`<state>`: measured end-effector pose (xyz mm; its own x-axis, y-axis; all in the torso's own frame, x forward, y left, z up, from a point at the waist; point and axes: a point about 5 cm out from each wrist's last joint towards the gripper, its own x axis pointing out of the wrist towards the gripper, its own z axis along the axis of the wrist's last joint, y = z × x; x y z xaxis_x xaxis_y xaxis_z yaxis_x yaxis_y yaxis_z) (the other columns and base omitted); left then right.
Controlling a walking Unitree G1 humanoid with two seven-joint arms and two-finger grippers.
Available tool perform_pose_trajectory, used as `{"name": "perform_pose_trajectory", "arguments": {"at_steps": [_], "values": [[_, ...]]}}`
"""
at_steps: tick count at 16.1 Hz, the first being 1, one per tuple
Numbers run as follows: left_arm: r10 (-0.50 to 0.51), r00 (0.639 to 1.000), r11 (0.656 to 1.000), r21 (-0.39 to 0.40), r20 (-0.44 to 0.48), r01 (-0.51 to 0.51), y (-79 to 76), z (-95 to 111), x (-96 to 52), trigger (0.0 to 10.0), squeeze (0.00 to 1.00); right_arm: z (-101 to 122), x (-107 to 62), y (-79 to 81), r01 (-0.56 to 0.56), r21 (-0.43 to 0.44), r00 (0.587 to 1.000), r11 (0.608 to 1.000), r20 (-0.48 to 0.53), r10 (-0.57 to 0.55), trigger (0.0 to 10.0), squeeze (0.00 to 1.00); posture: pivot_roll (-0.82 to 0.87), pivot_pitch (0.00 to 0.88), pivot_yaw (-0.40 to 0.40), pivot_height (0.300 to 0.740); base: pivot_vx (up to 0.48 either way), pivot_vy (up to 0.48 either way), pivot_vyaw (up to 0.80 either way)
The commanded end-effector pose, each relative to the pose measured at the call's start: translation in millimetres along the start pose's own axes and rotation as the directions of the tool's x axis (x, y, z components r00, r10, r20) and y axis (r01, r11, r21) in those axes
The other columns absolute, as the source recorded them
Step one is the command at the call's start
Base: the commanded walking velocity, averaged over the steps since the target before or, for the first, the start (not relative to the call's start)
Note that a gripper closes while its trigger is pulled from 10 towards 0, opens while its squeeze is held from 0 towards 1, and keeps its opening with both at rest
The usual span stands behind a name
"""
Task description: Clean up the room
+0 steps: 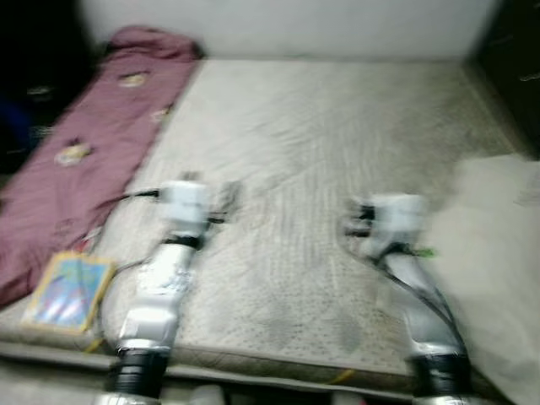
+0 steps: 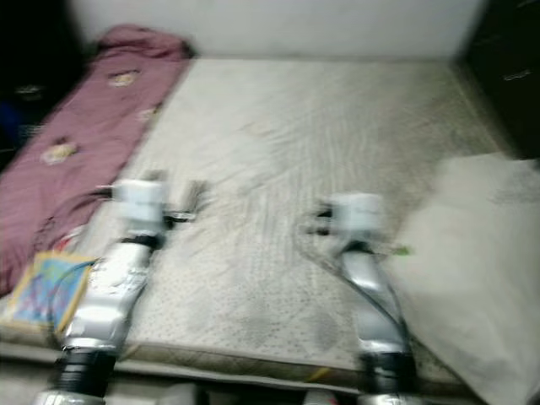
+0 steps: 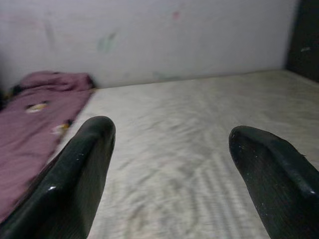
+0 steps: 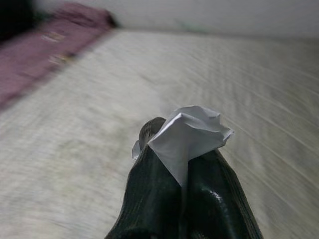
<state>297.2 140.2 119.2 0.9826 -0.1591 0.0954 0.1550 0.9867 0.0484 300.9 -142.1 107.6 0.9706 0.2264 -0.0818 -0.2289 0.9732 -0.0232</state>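
Both silver arms reach out over a bare grey mattress (image 1: 312,143). In the right wrist view my right gripper (image 4: 182,149) is shut on a crumpled piece of white paper (image 4: 192,132) that sticks up from between the black fingertips. The right wrist (image 1: 396,215) hangs over the mattress's near right part. My left gripper (image 3: 169,149) stands open with nothing between its fingers (image 3: 79,174), above the mattress's near left part; its wrist (image 1: 186,202) is in the eye views. The eye views are blurred.
A maroon blanket (image 1: 93,143) lies along the mattress's left side. A colourful book (image 1: 69,291) rests at the near left corner. A pale sheet (image 1: 498,270) covers the right side. A white wall (image 1: 287,25) closes the far end, with dark furniture (image 1: 515,59) at right.
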Motion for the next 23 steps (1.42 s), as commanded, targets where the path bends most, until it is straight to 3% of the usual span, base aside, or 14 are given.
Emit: {"name": "perform_pose_trajectory", "arguments": {"at_steps": [1, 4, 5, 6, 8, 10, 11, 12, 13, 15, 16, 18, 23], "values": [[0.010, 1.000, 1.000, -0.027, -0.016, -0.010, 2.3, -5, -3.5, 10.0, 0.00, 1, 0.5, 7.0, -0.039, -0.025, 0.999, 0.999, 0.003, 0.039, 10.0, 0.00, -0.01, 0.000, 0.072, 0.740, 0.000, 0.000, -0.40], [0.074, 0.995, 0.997, -0.022, -0.064, -0.076, 5.7, -11, -5.1, 10.0, 0.00, -10, -7.9, 25.8, -0.079, 0.009, 0.997, 0.997, -0.026, 0.079, 10.0, 0.00, 0.01, 0.000, 0.053, 0.740, 0.000, 0.000, -0.40], [0.075, 0.995, 0.997, -0.021, -0.064, -0.076, 5.3, -11, -5.5, 10.0, 0.00, -10, -8.2, 25.5, -0.065, 0.017, 0.998, 0.998, -0.021, 0.066, 10.0, 0.00, 0.01, 0.000, 0.052, 0.740, 0.000, 0.000, -0.41], [0.071, 0.996, 0.997, -0.033, -0.058, -0.073, 5.6, -10, -7.9, 10.0, 0.00, -6, -6.8, 21.3, 0.018, 0.079, 1.000, 0.997, 0.000, -0.018, 10.0, 0.00, 0.02, 0.000, 0.040, 0.740, 0.000, 0.000, -0.45], [0.068, 0.996, 0.996, -0.054, -0.054, -0.071, 4.5, -8, -10.9, 10.0, 0.00, 1, -9.4, 13.4, 0.100, 0.108, 0.993, 0.989, 0.055, -0.106, 10.0, 0.00, 0.03, 0.000, 0.033, 0.740, 0.000, 0.000, -0.25], [0.046, 0.998, 0.996, -0.077, -0.048, -0.049, 0.9, -7, -9.7, 10.0, 0.00, -3, -13.9, 4.4, 0.210, 0.178, 0.975, 0.962, 0.037, -0.219, 10.0, 0.00, 0.02, 0.000, 0.034, 0.740, 0.000, 0.000, 0.00], [0.035, 0.998, 0.996, -0.078, -0.044, -0.038, -0.4, -7, -9.3, 10.0, 0.00, -2, -14.3, 4.2, 0.213, 0.179, 0.974, 0.960, 0.041, -0.224, 10.0, 0.00, 0.02, 0.000, 0.034, 0.740, 0.000, 0.000, 0.00], [0.089, 0.995, 0.996, -0.003, -0.047, -0.090, 2.2, -5, -11.8, 10.0, 0.00, 1, -18.6, 2.1, 0.220, 0.148, 0.971, 0.964, 0.062, -0.231, 10.0, 0.00, 0.01, 0.000, 0.035, 0.740, 0.000, 0.000, 0.00], [0.145, 0.987, 0.989, -0.006, -0.068, -0.146, 10.8, -7, -16.2, 10.0, 0.00, 0, -24.7, -5.3, 0.262, 0.132, 0.960, 0.956, 0.067, -0.272, 10.0, 0.00, 0.01, 0.000, 0.033, 0.740, 0.000, 0.000, 0.00], [0.139, 0.987, 0.986, -0.079, -0.076, -0.145, 23.0, -11, -23.4, 10.0, 0.00, -3, -35.6, -21.1, 0.357, 0.102, 0.930, 0.928, 0.058, -0.364, 10.0, 0.00, 0.01, 0.000, 0.031, 0.740, 0.000, 0.000, 0.00], [0.204, 0.975, 0.976, -0.062, -0.093, -0.210, 32.6, -13, -29.4, 10.0, 0.00, -6, -42.7, -32.1, 0.417, 0.095, 0.906, 0.904, 0.035, -0.422, 10.0, 0.00, 0.01, 0.000, 0.031, 0.740, 0.000, 0.000, 0.00], [0.228, 0.969, 0.971, -0.045, -0.089, -0.233, 36.8, -12, -33.5, 10.0, 0.00, -5, -50.0, -40.5, 0.446, 0.076, 0.892, 0.892, 0.036, -0.450, 10.0, 0.00, 0.02, 0.000, 0.035, 0.740, 0.000, 0.000, 0.00], [0.167, 0.983, 0.982, -0.072, -0.076, -0.172, 25.7, -6, -25.3, 10.0, 0.00, -2, -41.7, -29.8, 0.388, 0.075, 0.919, 0.919, 0.046, -0.392, 10.0, 0.00, 0.01, 0.000, 0.038, 0.740, 0.000, 0.000, 0.00]]}}
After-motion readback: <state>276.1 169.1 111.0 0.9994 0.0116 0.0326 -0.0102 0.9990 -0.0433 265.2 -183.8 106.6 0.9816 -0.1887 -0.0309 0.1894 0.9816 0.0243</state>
